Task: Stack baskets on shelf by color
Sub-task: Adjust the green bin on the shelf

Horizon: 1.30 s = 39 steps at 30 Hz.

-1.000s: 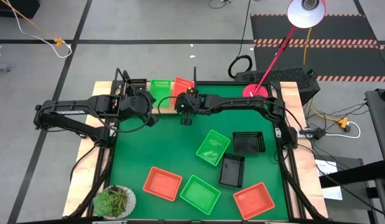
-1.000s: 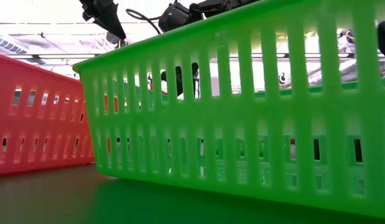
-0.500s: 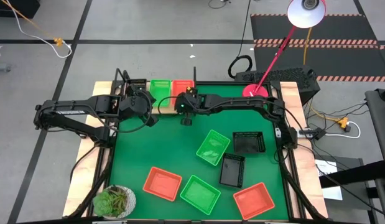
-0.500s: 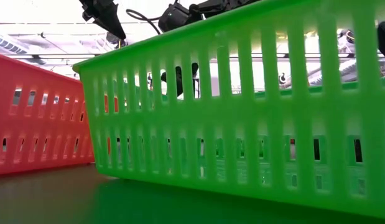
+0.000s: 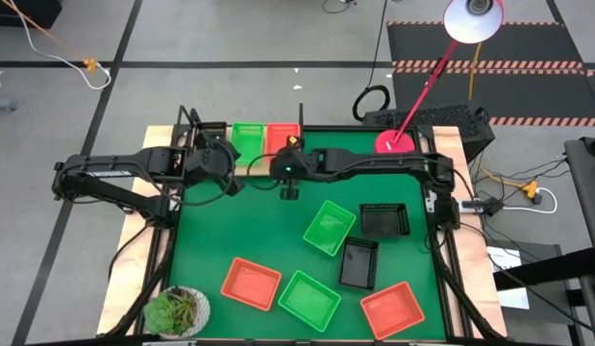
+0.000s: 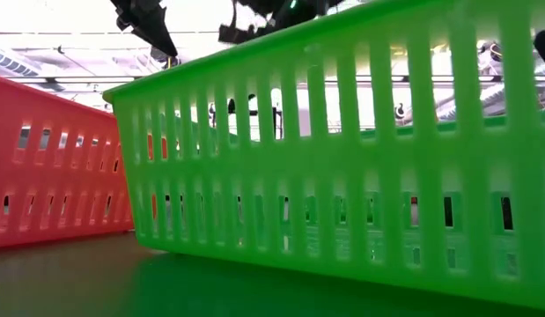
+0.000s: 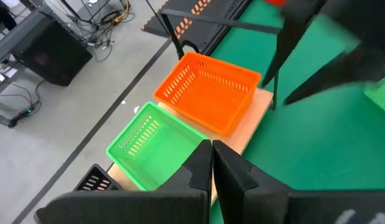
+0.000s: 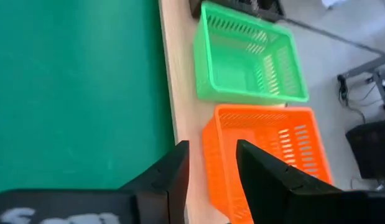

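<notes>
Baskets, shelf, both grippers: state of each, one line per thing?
Green basket on shelf: upright, empty, placed.
Red-orange basket on shelf: upright, empty, beside the green one.
Shelf: holds those two baskets and a black one.
Green baskets on mat: two, unstacked.
Red-orange baskets on mat: two, unstacked.
Black baskets on mat: two, unstacked.
Left gripper: shut, empty.
Right gripper: open, empty, near the shelf.

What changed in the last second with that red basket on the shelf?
The right pincer has let go of the red basket, now sitting square on the shelf beside the green one, and drew back over the mat. The left pincer and the other baskets stayed put.
</notes>
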Tool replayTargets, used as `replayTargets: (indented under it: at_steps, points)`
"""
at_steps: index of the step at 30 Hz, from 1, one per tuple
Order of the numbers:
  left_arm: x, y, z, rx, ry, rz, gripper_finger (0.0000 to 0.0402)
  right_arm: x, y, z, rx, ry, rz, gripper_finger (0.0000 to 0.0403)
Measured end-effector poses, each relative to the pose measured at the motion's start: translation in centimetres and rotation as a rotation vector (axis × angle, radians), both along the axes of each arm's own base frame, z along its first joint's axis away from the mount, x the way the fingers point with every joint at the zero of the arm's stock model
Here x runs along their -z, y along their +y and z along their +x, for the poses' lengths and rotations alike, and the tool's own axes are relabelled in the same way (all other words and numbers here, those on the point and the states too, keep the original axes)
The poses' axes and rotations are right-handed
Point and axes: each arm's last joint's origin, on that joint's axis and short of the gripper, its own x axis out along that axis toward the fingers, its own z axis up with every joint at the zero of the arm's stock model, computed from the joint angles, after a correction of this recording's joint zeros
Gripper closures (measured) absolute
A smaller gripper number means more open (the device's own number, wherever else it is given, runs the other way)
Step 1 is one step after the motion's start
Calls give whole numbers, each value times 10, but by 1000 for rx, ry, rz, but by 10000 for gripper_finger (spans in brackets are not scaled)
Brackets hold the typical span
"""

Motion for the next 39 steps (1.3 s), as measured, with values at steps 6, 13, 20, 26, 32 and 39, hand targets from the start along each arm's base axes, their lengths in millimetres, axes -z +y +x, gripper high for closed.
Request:
replayTargets:
  at_steps: [6,13,20,26,32,39]
  points:
    - [13,0,-2,32,87,23,385,-38,7,-42,-29,-86,-38,280]
    - [33,1,-3,24,141,16,385,-24,-1,-117,-25,-314,-153,298]
    - [74,0,-4,95,245,2,385,7,-22,-175,48,-552,-266,324]
    - [90,4,4,134,184,39,385,26,-52,-185,36,-540,-126,361]
    - [108,15,17,127,268,44,384,34,-63,-186,-1,-530,-58,386]
    - [129,22,40,157,334,90,346,43,-66,-182,-30,-515,1,396]
